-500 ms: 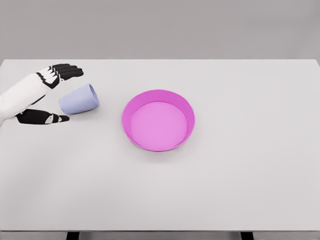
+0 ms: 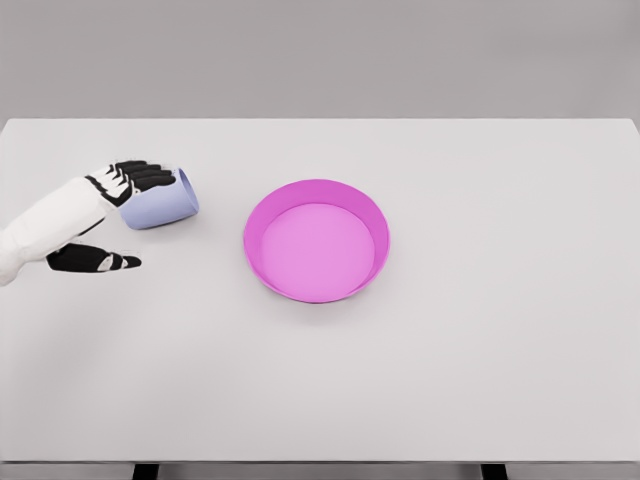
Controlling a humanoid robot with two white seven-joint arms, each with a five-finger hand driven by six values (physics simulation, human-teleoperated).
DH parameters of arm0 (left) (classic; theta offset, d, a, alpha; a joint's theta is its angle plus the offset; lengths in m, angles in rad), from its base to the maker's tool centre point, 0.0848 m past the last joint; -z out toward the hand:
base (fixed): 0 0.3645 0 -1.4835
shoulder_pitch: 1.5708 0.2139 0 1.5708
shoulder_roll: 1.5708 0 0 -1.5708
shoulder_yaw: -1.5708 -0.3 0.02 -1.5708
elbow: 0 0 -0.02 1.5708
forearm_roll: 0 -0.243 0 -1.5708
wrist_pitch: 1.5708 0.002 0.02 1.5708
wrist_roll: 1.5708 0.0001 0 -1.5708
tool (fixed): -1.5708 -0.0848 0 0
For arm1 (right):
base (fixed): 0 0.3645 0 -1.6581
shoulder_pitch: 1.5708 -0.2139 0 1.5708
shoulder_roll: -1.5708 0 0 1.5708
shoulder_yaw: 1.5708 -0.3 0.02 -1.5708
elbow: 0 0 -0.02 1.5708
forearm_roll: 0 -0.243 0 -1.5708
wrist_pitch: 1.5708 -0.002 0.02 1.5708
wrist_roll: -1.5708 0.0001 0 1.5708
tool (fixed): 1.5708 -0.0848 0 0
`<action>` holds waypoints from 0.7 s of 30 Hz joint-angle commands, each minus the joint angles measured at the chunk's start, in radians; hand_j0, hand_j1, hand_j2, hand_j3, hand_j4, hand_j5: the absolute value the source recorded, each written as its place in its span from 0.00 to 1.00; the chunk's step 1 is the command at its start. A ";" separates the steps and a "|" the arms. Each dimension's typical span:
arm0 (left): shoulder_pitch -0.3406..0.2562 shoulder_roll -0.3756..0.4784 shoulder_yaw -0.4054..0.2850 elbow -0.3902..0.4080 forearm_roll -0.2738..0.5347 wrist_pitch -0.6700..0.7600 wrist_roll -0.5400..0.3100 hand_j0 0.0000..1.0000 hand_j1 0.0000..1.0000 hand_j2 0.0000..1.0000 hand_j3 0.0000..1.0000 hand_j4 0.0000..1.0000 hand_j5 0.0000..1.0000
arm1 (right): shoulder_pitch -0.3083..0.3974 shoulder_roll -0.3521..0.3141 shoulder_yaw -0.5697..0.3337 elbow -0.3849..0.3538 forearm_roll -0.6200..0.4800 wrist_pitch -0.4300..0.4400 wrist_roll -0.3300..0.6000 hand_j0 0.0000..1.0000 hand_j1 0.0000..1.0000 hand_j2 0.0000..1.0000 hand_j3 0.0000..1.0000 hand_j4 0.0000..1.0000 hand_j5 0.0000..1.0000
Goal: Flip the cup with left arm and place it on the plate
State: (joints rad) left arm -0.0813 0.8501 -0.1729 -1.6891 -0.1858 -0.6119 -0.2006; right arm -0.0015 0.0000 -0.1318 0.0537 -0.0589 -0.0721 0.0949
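Observation:
A pale lavender cup [image 2: 163, 204] lies on its side on the white table, left of the plate, its mouth facing right. The magenta plate [image 2: 316, 184], a shallow round dish, sits near the table's middle with nothing in it. My left hand [image 2: 142, 220] comes in from the left edge and straddles the cup's base end. Its black fingers [image 2: 143, 177] lie over the cup's upper side. The thumb [image 2: 100, 260] stretches out below, on the near side, apart from the cup. The hand stands open and has no closed hold on the cup.
The white table [image 2: 480, 330] spans the whole view; its front edge runs along the bottom and its back edge meets a grey wall. About a hand's width of bare table separates the cup from the plate.
My left hand has slid right and down toward the cup; its fingers, earlier above and behind the cup, now lie over its top. Cup and plate have not moved.

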 commanded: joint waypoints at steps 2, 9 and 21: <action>0.005 -0.037 0.003 0.009 0.017 0.001 -0.002 1.00 1.00 1.00 1.00 1.00 1.00 | 0.000 0.000 0.000 0.000 0.001 0.000 0.000 1.00 1.00 1.00 1.00 1.00 1.00; -0.005 -0.046 0.001 0.025 0.026 0.001 -0.069 1.00 1.00 1.00 1.00 1.00 1.00 | 0.000 0.000 0.000 0.000 -0.001 0.000 0.000 1.00 1.00 1.00 1.00 1.00 1.00; -0.077 -0.052 -0.007 0.094 0.014 0.001 -0.138 1.00 1.00 1.00 1.00 1.00 1.00 | 0.000 0.000 0.000 0.000 0.001 0.000 0.000 1.00 1.00 1.00 1.00 1.00 1.00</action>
State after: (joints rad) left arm -0.1534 0.8059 -0.1824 -1.6009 -0.1790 -0.6124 -0.3189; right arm -0.0015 0.0000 -0.1319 0.0537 -0.0591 -0.0721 0.0949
